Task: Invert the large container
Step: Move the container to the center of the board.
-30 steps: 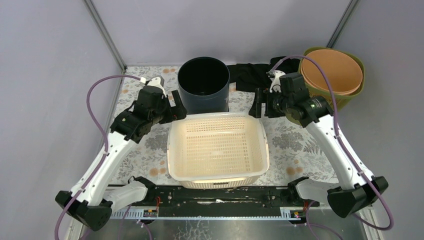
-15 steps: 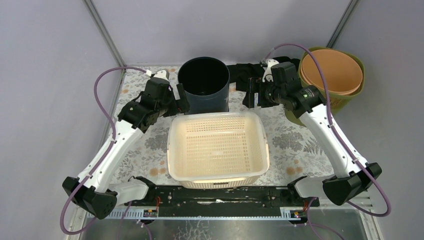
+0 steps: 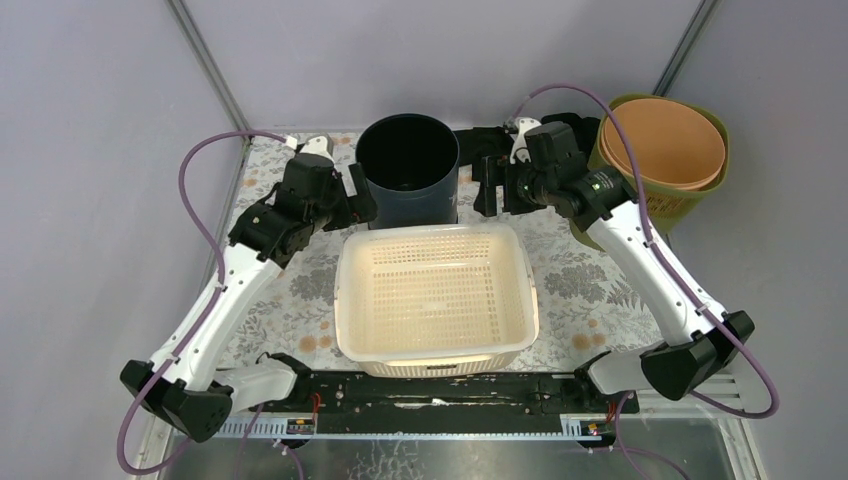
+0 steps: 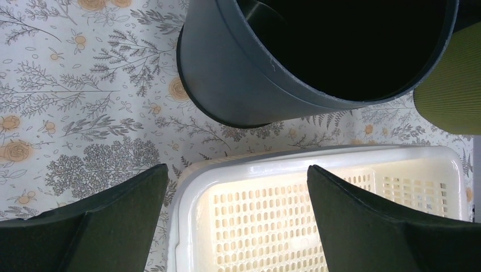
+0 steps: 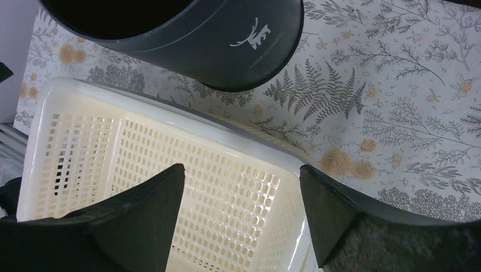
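Observation:
A white perforated basket (image 3: pixel 435 290) sits upright in the middle of the floral mat, its open side up. The large container, a dark round bucket (image 3: pixel 405 205), stands upright just behind it. My left gripper (image 3: pixel 357 205) hovers open beside the bucket's left wall; in the left wrist view the basket's far left corner (image 4: pixel 187 175) lies below the open gripper (image 4: pixel 238 168). My right gripper (image 3: pixel 495 190) hangs open to the bucket's right, and in the right wrist view that gripper (image 5: pixel 242 168) is over the basket's far right corner (image 5: pixel 283 158). Neither holds anything.
An orange pot (image 3: pixel 665 140) nested in an olive green pot (image 3: pixel 690 205) stands at the back right, close behind the right arm. A black cloth (image 3: pixel 490 150) lies behind the right gripper. Grey walls and frame posts close off the back and sides.
Both arms have reached further back and inward. The left gripper now sits against the bucket's left side and the right gripper has come closer to its right side. Basket and bucket stayed still.

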You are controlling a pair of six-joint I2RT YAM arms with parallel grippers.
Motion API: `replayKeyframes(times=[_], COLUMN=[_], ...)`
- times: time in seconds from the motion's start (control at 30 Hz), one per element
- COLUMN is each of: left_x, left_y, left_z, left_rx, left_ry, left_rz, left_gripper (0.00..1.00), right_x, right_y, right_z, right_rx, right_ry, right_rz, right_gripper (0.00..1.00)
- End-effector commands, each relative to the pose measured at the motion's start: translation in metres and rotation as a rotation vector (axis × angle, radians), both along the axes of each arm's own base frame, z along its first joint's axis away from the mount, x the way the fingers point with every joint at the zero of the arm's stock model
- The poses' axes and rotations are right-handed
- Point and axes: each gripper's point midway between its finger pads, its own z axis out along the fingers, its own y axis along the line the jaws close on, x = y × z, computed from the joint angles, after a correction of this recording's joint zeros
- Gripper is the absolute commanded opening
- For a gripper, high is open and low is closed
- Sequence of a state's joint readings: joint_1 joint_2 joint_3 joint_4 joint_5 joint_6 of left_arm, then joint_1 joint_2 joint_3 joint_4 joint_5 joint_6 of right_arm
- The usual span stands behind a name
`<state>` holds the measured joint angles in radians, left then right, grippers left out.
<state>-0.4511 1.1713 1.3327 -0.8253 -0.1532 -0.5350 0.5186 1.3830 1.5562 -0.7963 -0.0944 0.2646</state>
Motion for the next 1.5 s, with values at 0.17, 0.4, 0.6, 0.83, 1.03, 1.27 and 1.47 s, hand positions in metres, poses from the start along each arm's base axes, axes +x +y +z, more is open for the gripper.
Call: replayKeyframes(times=[0.17,0.4,0.6,0.83,1.03,1.27,1.47], left_x=[0.0,-0.007,-0.014,-0.017,-0.022,-0.027,-0.029], left_y=[0.016,0.025,0.023,0.023,0.024,0.02,0.02], left_z=[0.025,0.012,0.011,0.009,0.004,-0.009,0.001], left_rx=[-0.057,-0.093,-0.126,-0.138,-0.132,-0.12,-0.108], left_ry=[-0.08,-0.073,-0.071,-0.071,-0.064,-0.014,-0.016], left_rz=[0.067,0.068,0.057,0.052,0.045,0.007,-0.006], left_gripper=[1.0,1.0,1.0,1.0,1.0,1.0,1.0], right_x=[0.001,0.027,0.064,0.085,0.072,0.03,-0.03], right_y=[0.046,0.09,0.143,0.174,0.153,0.09,0.02], right_z=[0.046,0.084,0.076,0.032,0.047,0.096,0.003], right_rx=[-0.069,-0.068,-0.08,-0.172,-0.127,-0.061,-0.202], right_ry=[-0.159,-0.297,-0.342,-0.356,-0.402,-0.462,-0.139], right_rz=[0.11,0.229,0.359,0.404,0.293,0.15,0.01], right_gripper=[0.81,0.83,0.83,0.82,0.85,0.89,0.89])
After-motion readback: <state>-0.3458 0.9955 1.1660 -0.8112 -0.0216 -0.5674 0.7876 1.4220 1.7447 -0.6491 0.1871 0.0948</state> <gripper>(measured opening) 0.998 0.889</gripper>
